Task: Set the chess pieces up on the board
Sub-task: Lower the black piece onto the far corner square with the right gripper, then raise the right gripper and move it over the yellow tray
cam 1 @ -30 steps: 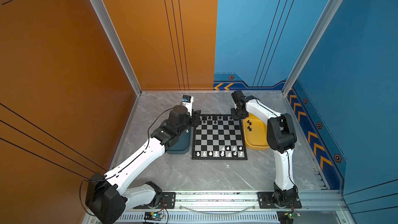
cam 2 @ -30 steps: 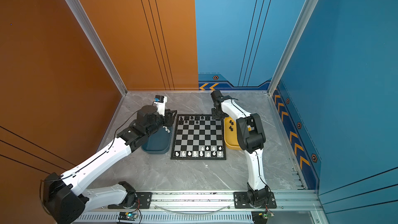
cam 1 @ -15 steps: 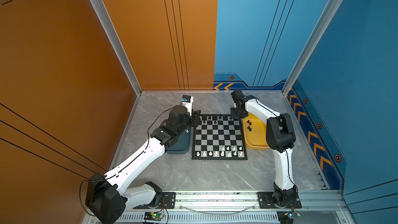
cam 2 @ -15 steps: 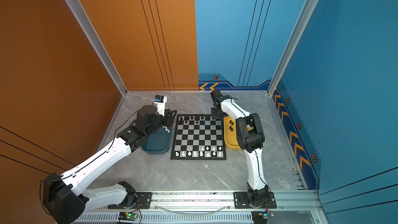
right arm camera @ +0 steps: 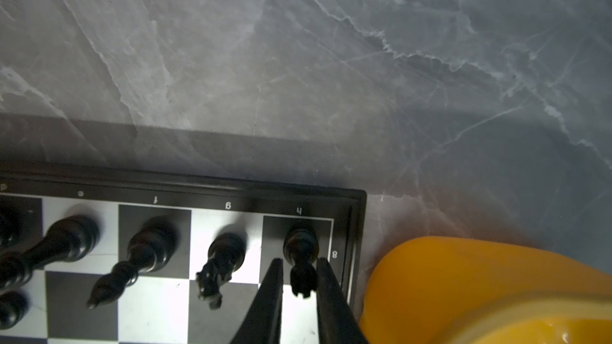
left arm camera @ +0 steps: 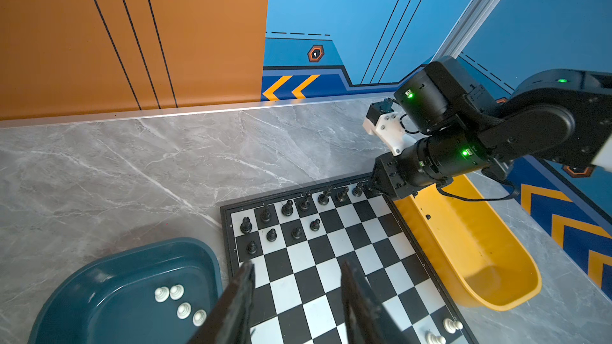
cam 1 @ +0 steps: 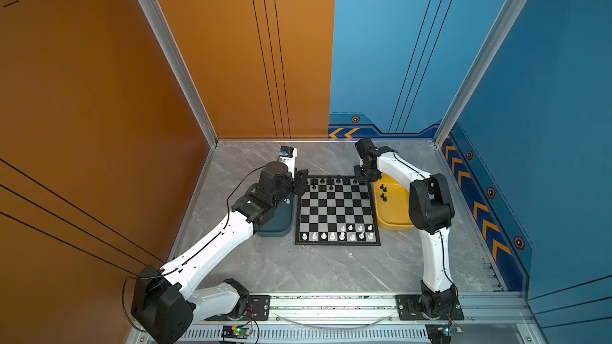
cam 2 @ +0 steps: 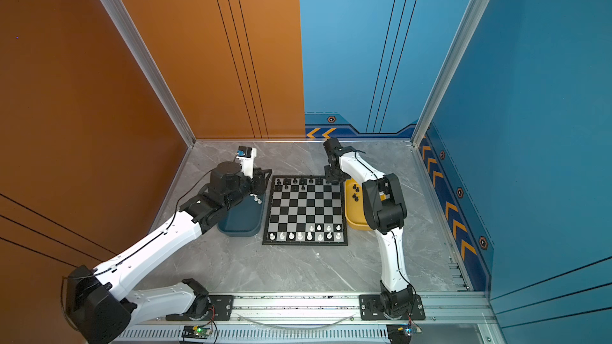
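**Asker:** Where is your right gripper [right arm camera: 299,261]?

**Me:** It is at the far corner of the flat black-and-white checkered board [cam 1: 336,213], the corner beside the yellow plastic tray [left arm camera: 463,243]. My fingers flank the small black plastic rook [right arm camera: 301,246]. The rook stands upright on the dark corner square lettered h. That square is a rook's home, which is why the tool sits low and straight above it.

**Asker:** Is it clamped on the rook?

**Me:** I'd call it released. A sliver of white shows between one finger and the piece, and the base rests on the square. The jaws are parted only slightly. I judge that suits a clean lift, without nudging the black plastic knight [right arm camera: 222,259] on the next square.

**Asker:** And the left gripper [left arm camera: 297,264]?

**Me:** It is partly open and empty. It hovers by the board's far corner on the side of the dark teal plastic tray [left arm camera: 132,259]. Four white plastic pawns [left arm camera: 180,301] sit in that tray, and I judge my tool waits there because they are its next load.

**Asker:** How far along are you?

**Me:** The black far row [left arm camera: 288,208] looks full, with four black pawns in front of it. A few loose black pieces [cam 1: 383,191] are left in the yellow tray. The white near row [cam 1: 332,235] is filled, and four white pawns stand ahead of it toward the yellow-tray edge.
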Available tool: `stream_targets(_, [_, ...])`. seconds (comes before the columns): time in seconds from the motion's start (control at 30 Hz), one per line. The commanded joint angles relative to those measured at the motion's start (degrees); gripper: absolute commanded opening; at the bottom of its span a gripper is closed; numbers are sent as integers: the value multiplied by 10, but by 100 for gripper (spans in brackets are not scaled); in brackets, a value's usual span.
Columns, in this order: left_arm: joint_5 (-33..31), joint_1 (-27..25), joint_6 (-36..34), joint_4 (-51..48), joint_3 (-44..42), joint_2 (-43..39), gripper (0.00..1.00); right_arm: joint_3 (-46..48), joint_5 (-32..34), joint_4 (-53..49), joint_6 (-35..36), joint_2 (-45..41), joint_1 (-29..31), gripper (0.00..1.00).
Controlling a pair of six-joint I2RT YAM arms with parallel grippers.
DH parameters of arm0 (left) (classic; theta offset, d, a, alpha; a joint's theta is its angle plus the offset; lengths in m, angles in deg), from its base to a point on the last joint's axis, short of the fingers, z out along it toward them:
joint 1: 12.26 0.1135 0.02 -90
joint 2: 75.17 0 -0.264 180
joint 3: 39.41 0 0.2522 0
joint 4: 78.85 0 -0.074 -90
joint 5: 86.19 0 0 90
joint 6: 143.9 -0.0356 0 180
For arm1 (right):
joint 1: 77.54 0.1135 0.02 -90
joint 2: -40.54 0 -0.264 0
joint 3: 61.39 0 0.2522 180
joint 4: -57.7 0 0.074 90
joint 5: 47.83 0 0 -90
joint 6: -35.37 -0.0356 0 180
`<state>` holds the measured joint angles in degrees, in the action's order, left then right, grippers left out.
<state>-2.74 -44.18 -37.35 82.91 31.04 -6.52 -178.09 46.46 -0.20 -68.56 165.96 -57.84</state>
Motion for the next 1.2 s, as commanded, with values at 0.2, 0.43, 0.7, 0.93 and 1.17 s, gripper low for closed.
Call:
stream_targets(0.2, [8,5,3,-7,3,-6,44,-7,-9,-12,-7,10,-3,25])
stream_targets(0.43, [8,5,2,-7,2,-7,44,-9,-7,-12,-7,7,-3,25])
stream_targets(0.7, [11,5,3,-7,4,-9,44,-9,-2,-17,-4,-22,-4,26])
stream_targets(0.93, [12,4,4,-8,3,-14,44,-3,10,-18,1,-71,-4,30])
stream_targets(1.17, [11,3,4,-11,0,-20,44,53,28,-19,9,-179,-7,32])
